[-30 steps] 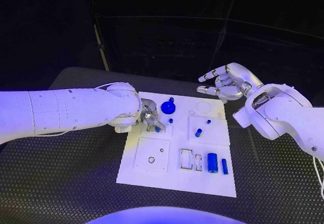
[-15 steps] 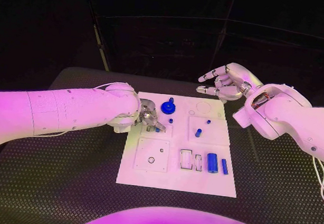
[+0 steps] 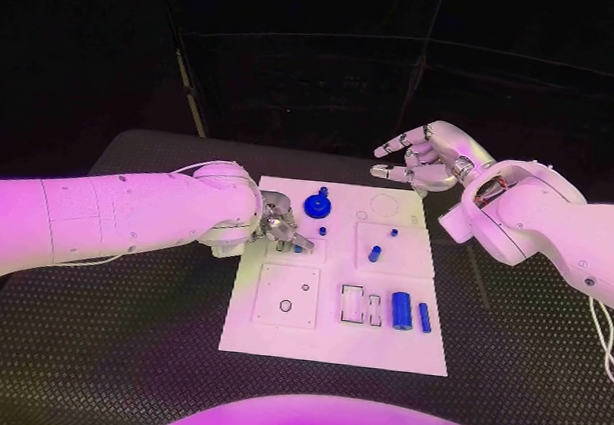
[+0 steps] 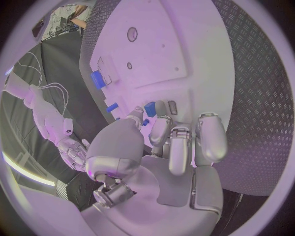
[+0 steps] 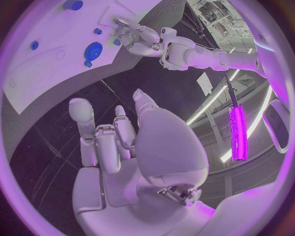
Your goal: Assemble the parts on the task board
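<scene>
Left silver many-fingered hand [image 3: 280,227] down on the upper left part of the white rectangular task board [image 3: 328,345], fingers curled in around a small blue peg-shaped part [image 4: 149,108] at the fingertips [image 4: 161,129]; left wrist view puts the thumb tip against that piece with the other fingers bent in just beside it. Cannot tell for certain whether the piece is gripped or only touched.

Just beyond the left hand's fingertips, toward the right hand: round blue gear-like disc [image 3: 318,206] with a small knob at its far edge. Two short blue pegs [image 3: 375,253] further out on the board's right half. Nearer the robot than the left hand: square white recessed plate with a small ring hole [image 3: 287,294], then two rectangular slots, then a blue cylinder [image 3: 402,308] and a thin blue bar [image 3: 424,316] lying side by side.

Right silver many-fingered hand [image 3: 420,154] raised above the far right corner of the board, well apart from the parts, fingers spread and loosely bent, holding nothing. Black textured table [image 3: 121,357] under everything.
</scene>
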{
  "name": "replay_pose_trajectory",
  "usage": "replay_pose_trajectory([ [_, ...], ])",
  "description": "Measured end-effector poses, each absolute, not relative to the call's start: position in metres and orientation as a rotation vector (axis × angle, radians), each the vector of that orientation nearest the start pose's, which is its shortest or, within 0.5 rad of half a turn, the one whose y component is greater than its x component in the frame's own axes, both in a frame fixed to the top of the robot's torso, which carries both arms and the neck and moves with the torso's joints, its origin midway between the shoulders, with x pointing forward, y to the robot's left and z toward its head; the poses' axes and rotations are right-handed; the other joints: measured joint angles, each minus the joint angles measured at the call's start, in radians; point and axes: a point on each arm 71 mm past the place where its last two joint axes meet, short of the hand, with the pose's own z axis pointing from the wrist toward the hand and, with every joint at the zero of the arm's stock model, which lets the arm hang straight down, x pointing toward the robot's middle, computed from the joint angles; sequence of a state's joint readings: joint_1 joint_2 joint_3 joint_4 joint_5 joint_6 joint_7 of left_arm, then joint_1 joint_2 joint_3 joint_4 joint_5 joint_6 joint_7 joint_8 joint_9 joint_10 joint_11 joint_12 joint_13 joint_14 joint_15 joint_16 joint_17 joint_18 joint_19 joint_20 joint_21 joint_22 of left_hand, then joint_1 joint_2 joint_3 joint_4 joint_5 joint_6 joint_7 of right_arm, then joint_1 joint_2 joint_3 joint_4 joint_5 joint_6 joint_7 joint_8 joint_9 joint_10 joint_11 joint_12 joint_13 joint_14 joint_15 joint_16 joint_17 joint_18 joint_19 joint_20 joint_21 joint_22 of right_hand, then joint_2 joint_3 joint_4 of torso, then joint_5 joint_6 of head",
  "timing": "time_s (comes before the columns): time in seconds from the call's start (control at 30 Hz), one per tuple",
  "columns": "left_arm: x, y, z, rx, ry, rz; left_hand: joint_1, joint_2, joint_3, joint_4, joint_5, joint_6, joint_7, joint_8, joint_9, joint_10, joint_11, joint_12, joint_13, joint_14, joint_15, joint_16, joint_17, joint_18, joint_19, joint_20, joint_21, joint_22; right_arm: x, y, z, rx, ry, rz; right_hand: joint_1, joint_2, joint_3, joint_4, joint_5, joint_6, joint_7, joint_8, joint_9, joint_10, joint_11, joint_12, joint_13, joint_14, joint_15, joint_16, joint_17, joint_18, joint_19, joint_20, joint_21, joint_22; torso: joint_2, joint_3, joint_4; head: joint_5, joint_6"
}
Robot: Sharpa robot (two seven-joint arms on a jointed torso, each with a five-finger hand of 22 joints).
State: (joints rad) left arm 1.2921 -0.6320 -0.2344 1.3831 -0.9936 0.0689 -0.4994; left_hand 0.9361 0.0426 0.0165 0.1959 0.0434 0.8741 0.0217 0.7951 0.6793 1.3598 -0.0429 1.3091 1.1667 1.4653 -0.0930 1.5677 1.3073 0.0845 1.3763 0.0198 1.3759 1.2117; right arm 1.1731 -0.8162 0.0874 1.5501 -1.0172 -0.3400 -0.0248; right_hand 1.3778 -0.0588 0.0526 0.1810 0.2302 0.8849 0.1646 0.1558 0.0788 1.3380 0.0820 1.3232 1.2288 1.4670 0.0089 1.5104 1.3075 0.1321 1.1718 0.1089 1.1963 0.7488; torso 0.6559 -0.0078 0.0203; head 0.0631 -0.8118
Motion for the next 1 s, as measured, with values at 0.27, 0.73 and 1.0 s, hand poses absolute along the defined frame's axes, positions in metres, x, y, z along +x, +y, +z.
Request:
replay_pose_trajectory([
  [0.27, 0.492, 0.164, -0.229, -0.146, 2.336, -0.442, 0.043, 0.013, -0.035, -0.007, 0.0, -0.035, 0.016, -0.029, -0.014, -0.019, 0.011, -0.016, -0.027, 0.0, 0.0, 0.0, 0.0, 0.0, -0.017, -0.001, -0.028, -0.035, 0.493, -0.183, -0.149, 0.262, 1.633, 1.0, -0.003, -0.003, 0.0, 0.0, 0.0, 0.0, 0.0, 0.0, 0.0, 0.0, 0.0, 0.0, 0.0, 0.0, 0.0, 0.0, 0.0, 0.0, 0.0, 0.0, 0.0, 0.0, 0.0, 0.0006, 0.0, 0.001, 0.007],
  [0.73, 0.528, 0.195, -0.16, -0.14, 2.273, -0.381, 0.114, 0.042, -0.116, 0.0, 0.0, -0.1, 0.068, -0.201, -0.14, -0.05, 0.054, -0.031, -0.058, 0.004, 0.04, 0.0, 0.0, 0.0, -0.036, 0.032, -0.05, -0.064, 0.495, -0.184, -0.15, 0.266, 1.634, 0.996, -0.003, -0.003, 0.0, 0.0, 0.0, 0.0, 0.0, 0.0, 0.0, 0.0, 0.0, 0.0, 0.0, 0.0, 0.0, 0.0, 0.0, 0.0, 0.0, 0.0, 0.0, 0.0, 0.0, 0.0012, -0.0004, 0.002, 0.026],
  [1.0, 0.554, 0.196, -0.158, -0.161, 2.279, -0.316, 0.13, 0.058, -0.124, -0.006, 0.0, -0.09, 0.079, -0.219, -0.164, -0.053, 0.058, -0.035, -0.062, 0.0, 0.043, 0.0, 0.0, 0.0, -0.037, 0.038, -0.05, -0.064, 0.495, -0.183, -0.15, 0.265, 1.635, 0.998, -0.008, 0.003, -0.003, 0.003, 0.0, 0.0, 0.0, 0.0, 0.0, 0.0, 0.0, 0.0, 0.0, 0.0, 0.0, 0.0, 0.0, 0.0, 0.0, 0.0, 0.0, 0.0, 0.003, 0.0006, -0.0024, 0.006, 0.035],
])
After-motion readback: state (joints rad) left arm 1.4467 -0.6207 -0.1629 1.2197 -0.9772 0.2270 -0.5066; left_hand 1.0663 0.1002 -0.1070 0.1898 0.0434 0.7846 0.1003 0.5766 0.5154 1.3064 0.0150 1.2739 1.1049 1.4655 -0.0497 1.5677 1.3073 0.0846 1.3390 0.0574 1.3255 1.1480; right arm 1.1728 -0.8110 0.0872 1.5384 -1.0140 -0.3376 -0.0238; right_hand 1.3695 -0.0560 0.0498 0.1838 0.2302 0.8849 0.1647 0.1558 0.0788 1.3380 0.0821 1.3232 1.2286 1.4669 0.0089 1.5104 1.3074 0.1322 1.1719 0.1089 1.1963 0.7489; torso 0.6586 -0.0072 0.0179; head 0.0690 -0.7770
